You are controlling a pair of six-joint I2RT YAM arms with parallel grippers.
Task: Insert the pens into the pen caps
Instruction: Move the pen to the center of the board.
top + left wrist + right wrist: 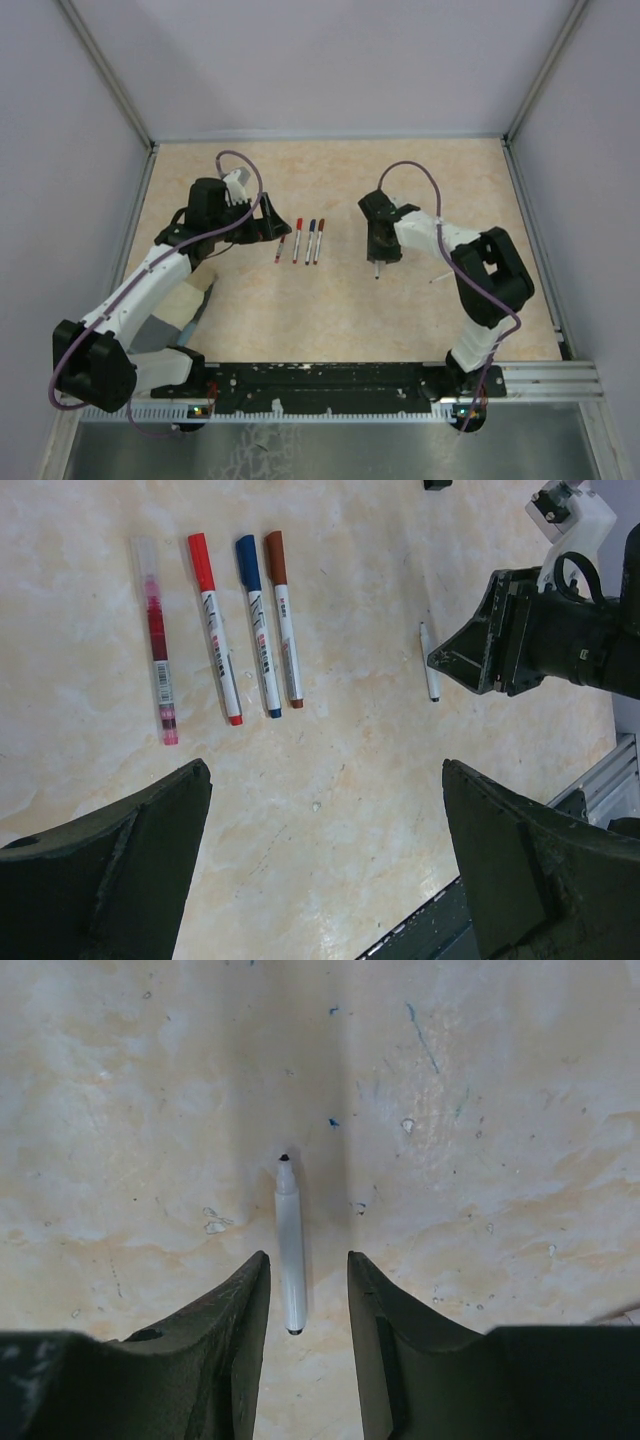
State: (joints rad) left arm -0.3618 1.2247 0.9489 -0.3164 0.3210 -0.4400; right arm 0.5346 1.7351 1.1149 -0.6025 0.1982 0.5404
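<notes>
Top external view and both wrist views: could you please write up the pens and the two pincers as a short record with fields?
row of capped pens: clear-capped pen, red-capped pen, blue-capped pen, brown-capped pen, side by side on the table
uncapped pen: black tip bare, lying flat
right pincer: open, straddling the uncapped pen, a gap on each side
left pincer: wide open, holding nothing, near the row

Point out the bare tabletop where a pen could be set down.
Free: the far strip along the back wall; the centre gap between the row of four pens and the right gripper. Crowded: left gripper beside those pens.
</notes>
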